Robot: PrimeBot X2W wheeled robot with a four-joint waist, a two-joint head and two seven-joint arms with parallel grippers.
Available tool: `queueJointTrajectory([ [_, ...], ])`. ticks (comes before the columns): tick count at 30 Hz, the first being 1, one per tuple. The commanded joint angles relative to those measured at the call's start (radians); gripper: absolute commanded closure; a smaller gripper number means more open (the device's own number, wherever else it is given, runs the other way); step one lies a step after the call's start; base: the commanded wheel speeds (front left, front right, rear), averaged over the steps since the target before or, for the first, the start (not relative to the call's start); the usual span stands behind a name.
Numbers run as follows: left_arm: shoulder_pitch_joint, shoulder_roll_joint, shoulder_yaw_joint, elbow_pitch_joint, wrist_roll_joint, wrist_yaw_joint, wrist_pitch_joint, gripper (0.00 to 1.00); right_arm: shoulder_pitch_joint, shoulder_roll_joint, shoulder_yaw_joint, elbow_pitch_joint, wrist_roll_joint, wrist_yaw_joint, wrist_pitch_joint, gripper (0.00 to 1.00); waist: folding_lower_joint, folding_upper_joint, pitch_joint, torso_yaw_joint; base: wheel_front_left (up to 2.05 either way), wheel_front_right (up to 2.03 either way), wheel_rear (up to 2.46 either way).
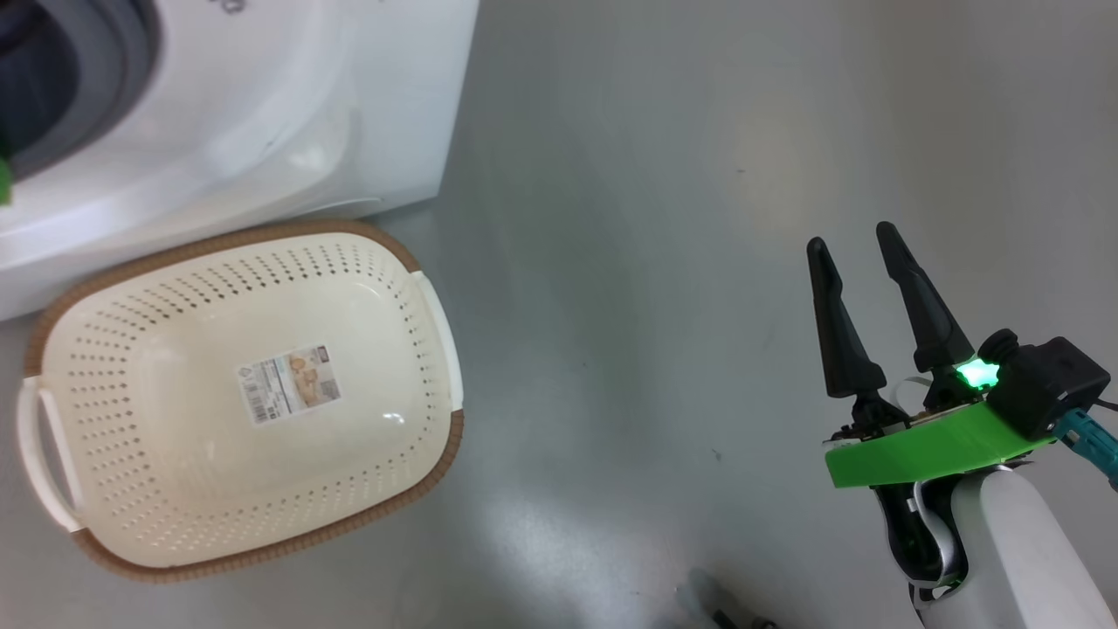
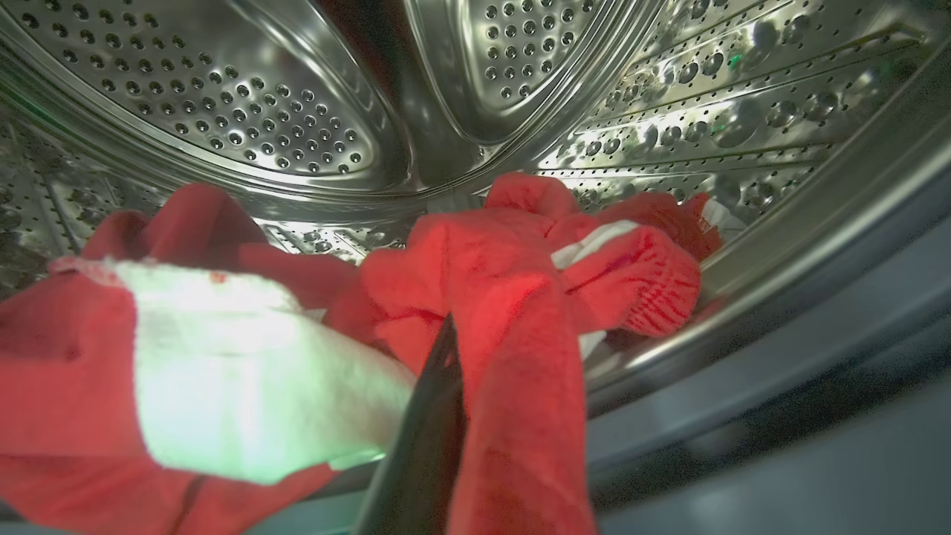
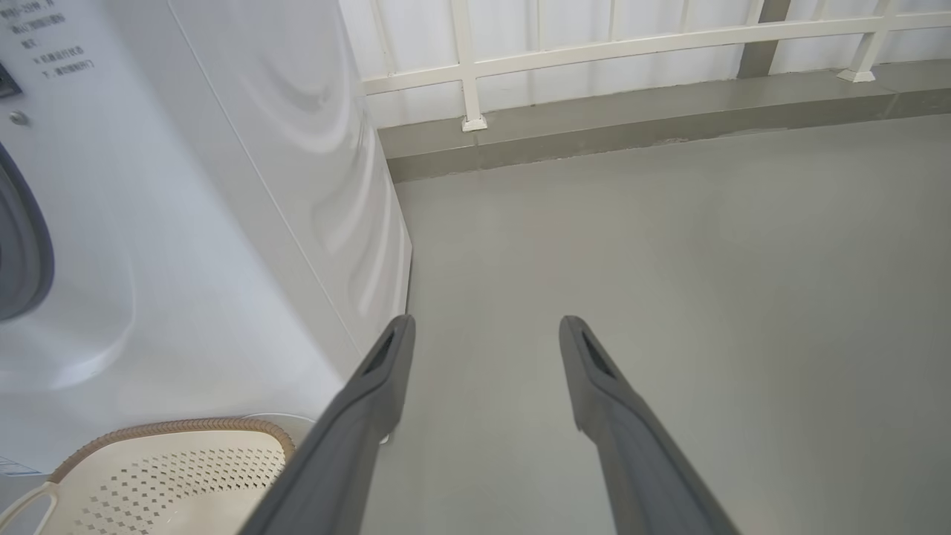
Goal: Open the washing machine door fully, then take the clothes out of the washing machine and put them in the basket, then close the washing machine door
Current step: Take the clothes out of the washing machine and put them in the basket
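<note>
Clothes [image 2: 475, 282] lie inside the washing machine [image 1: 262, 114], and the left tool [image 2: 455, 334] has pinched some of them.

The red and white clothes are piled low in the shiny drum [image 2: 297, 111], which is full of little holes. The left tool is deep in the drum, closed tight on a fold of red cloth that hangs down over its dark finger. The right tool [image 1: 852, 238] is out over the grey floor [image 1: 611, 306], well apart from the machine, its two fingers spread wide with nothing between them. The basket [image 1: 131, 419] sits on the floor right beside the washing machine, with a paper label on its base.
</note>
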Motion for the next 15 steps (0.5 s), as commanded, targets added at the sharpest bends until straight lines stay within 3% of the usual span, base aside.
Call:
queueJointTrajectory([
  [1,0.047,0.037,0.024,-0.042,-0.019,-0.003,-0.005,1.0,0.006,-0.007,0.009,-0.018,-0.004,0.005,-0.006,0.0,0.0,-0.0001,-0.024,0.02,0.0,0.0,0.0],
  [15,0.334,-0.087,0.148,-0.374,-0.103,-0.037,-0.005,1.0,0.058,-0.007,-0.029,0.0,-0.047,0.005,-0.006,0.0,0.0,-0.0001,-0.14,0.112,0.0,0.0,0.0],
])
